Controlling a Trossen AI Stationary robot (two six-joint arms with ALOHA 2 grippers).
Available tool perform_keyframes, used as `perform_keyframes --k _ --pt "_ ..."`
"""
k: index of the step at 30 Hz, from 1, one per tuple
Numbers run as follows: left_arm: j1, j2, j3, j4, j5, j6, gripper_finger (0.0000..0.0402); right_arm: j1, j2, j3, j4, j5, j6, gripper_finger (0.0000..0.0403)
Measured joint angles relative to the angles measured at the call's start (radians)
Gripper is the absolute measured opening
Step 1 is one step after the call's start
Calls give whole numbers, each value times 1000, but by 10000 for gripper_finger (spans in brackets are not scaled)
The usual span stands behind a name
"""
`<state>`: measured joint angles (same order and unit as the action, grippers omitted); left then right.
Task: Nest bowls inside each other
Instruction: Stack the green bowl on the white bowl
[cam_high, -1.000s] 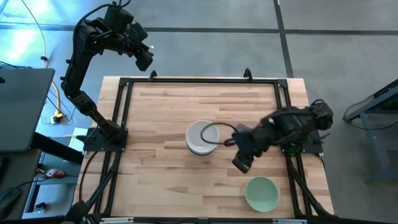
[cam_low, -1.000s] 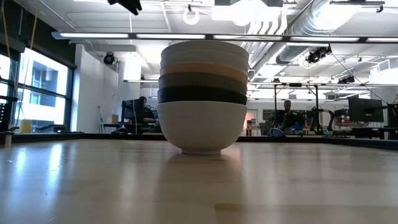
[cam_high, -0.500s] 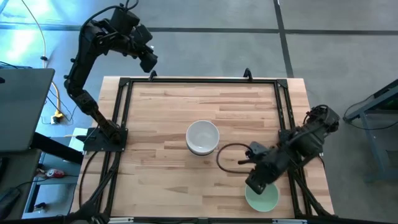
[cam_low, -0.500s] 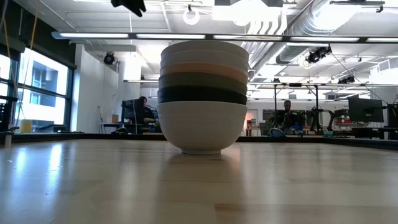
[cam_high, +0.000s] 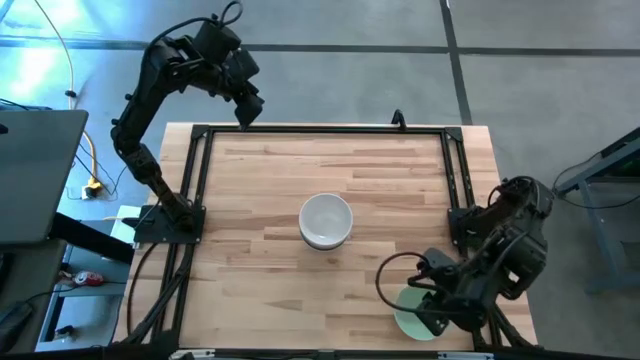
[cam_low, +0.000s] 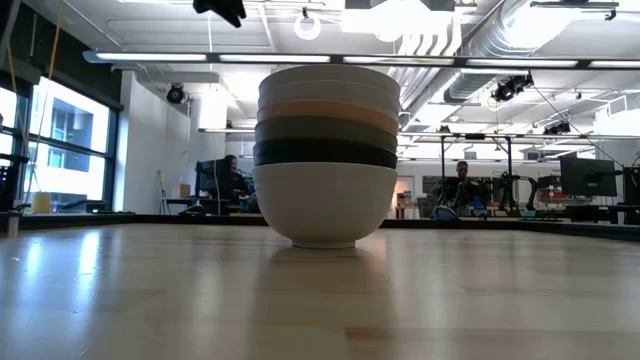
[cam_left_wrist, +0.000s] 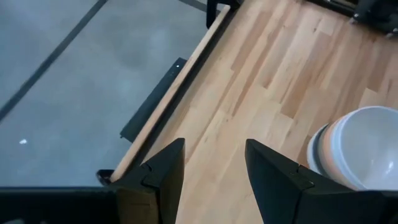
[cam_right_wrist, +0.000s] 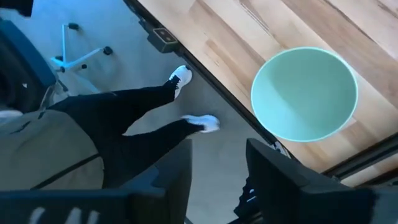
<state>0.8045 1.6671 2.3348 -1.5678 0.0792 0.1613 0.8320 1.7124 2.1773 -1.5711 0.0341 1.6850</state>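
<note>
A stack of nested bowls (cam_high: 325, 220) stands at the table's middle on a white bottom bowl. In the low view the stack (cam_low: 327, 155) shows white, black, olive-grey, peach-orange and white rims. The pale green bowl (cam_high: 406, 322) sits alone, mouth up, by the near right corner; the right wrist view shows the pale green bowl (cam_right_wrist: 305, 93) whole. My right gripper (cam_right_wrist: 217, 180) is open and hovers beside it at the near edge, touching nothing. My left gripper (cam_left_wrist: 211, 174) is open, raised over the far left corner (cam_high: 245, 100).
A person (cam_right_wrist: 93, 137) in dark trousers and white shoes stands on the floor just off the table's near edge, close to the right gripper. A black frame rail (cam_high: 455, 180) runs around the table. Bare wood (cam_high: 250, 260) lies left of and in front of the stack.
My right gripper has swung from beside the stack toward the near right corner and now hangs by the pale green bowl. My left arm has drifted a little to the right along the far edge. The stack has not moved.
</note>
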Motion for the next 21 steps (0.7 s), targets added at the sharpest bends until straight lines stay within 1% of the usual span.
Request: perform_keyframes --k 3,6,11,15,17,18,21 --pt "-24 -1 0 -2 10 -49 156 3 -18 0 0 0 -31 123" --pt "-63 -12 0 -3 58 -102 156 3 -53 0 0 6 -84 110" --pt "-155 -27 0 -2 148 -191 156 7 -106 0 0 16 -227 110" --pt "-235 -42 0 0 156 -268 156 24 -118 -5 2 -4 -397 111" --pt "-274 -45 0 1 156 -296 156 36 -125 -54 4 -21 -479 111" --pt "-295 -46 0 1 160 -307 156 40 -136 -99 3 -45 -516 111" --pt "-347 -47 0 1 187 -332 156 49 -200 -291 2 -145 -541 111"
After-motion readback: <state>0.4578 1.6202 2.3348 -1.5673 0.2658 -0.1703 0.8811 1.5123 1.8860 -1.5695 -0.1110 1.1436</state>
